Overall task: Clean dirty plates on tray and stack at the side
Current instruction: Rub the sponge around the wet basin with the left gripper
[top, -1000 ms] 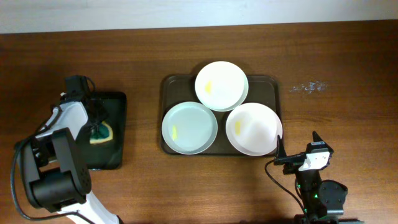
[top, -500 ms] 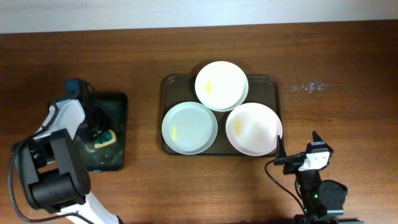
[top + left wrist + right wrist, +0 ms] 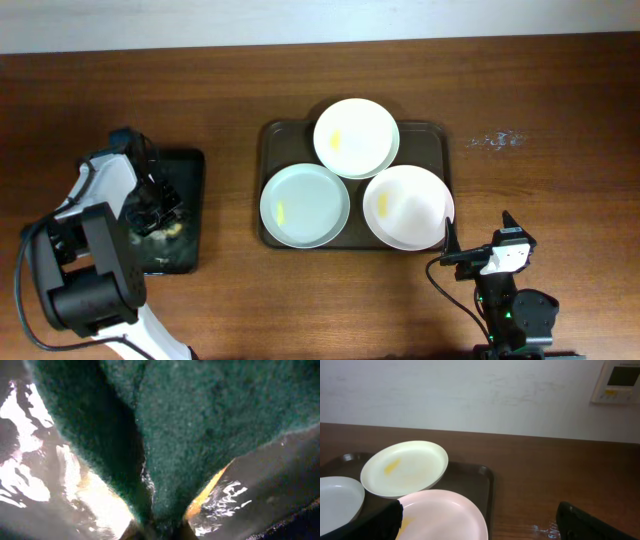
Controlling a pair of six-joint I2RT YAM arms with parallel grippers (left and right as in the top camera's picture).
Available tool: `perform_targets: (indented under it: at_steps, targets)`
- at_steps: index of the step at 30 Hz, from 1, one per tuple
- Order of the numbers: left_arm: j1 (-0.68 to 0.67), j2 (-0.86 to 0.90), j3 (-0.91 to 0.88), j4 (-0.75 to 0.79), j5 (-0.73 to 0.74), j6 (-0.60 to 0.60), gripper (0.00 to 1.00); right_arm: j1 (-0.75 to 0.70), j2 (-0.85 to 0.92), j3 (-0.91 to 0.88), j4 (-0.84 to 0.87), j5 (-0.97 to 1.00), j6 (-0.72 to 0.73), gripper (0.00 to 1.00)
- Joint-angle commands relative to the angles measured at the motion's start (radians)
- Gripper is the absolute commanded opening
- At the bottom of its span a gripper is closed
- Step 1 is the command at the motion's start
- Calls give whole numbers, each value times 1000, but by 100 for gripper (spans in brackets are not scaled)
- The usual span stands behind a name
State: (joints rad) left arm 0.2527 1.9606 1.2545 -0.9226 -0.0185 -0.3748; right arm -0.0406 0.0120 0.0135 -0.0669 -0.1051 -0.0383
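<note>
Three plates lie on the dark brown tray [image 3: 275, 135]. A white one [image 3: 356, 137] is at the back, a blue-green one [image 3: 305, 205] at the front left, a white one [image 3: 407, 207] at the front right. Each has a small yellow smear. My left gripper [image 3: 150, 208] is down in the small black tray [image 3: 185, 255], shut on a green and yellow sponge [image 3: 200, 425] that fills the left wrist view. My right gripper [image 3: 478, 232] is open and empty, just right of the front right plate [image 3: 445, 515]. The back plate [image 3: 404, 468] shows beyond it.
The black tray is wet and stands left of the brown tray. Whitish marks [image 3: 495, 140] lie on the wooden table right of the brown tray. A wall with a control panel [image 3: 619, 380] stands behind the table.
My left gripper has moved toward the front over the black tray and now covers the sponge, which has shifted with it. The right arm and plates have not moved.
</note>
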Motion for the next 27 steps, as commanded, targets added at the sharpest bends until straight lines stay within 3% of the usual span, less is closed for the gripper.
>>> perform_targets:
  at_steps: [1, 2, 5, 8, 10, 11, 12, 13, 14, 15, 16, 17, 18, 19, 27]
  targets:
    - [1, 20, -32, 41, -49, 2, 41, -6, -6, -8, -3, 5, -7, 99]
    - [1, 20, -32, 67, -49, 2, 99, -6, -6, -8, -3, 5, -7, 98]
    - [1, 19, 1, 81, -113, 1, 99, -6, -6, -8, -3, 5, -7, 98]
    - [1, 19, 19, 120, -64, 1, 100, -6, -6, -8, -3, 5, -7, 98]
    - [1, 19, 19, 174, 18, 1, 84, -6, -6, -8, -3, 5, -7, 98]
    - [1, 19, 19, 188, 36, 1, 65, -6, -6, -8, -3, 5, -7, 98]
    - [1, 19, 19, 193, 38, 2, 38, -6, -6, -8, -3, 5, -7, 98]
    - [1, 19, 19, 193, 38, 2, 18, -6, -6, -8, -3, 5, -7, 98]
    - [1, 19, 19, 189, 38, 1, 7, -6, -6, -8, -3, 5, -7, 98]
    - [1, 19, 20, 180, 38, 2, 5, -6, -6, -8, -3, 5, -7, 98]
    - [1, 19, 26, 158, 38, 2, 11, -6, -6, -8, -3, 5, -7, 98]
    - [1, 18, 40, 132, 38, 2, 30, -6, -6, -8, -3, 5, -7, 98]
    - [1, 19, 61, 106, 38, 2, 86, -6, -6, -8, -3, 5, -7, 98]
    - [1, 19, 88, 82, 37, 2, 100, -6, -6, -8, -3, 5, -7, 98]
    - [1, 22, 115, 187, 15, 2, 95, -6, -6, -8, -3, 5, -7, 98]
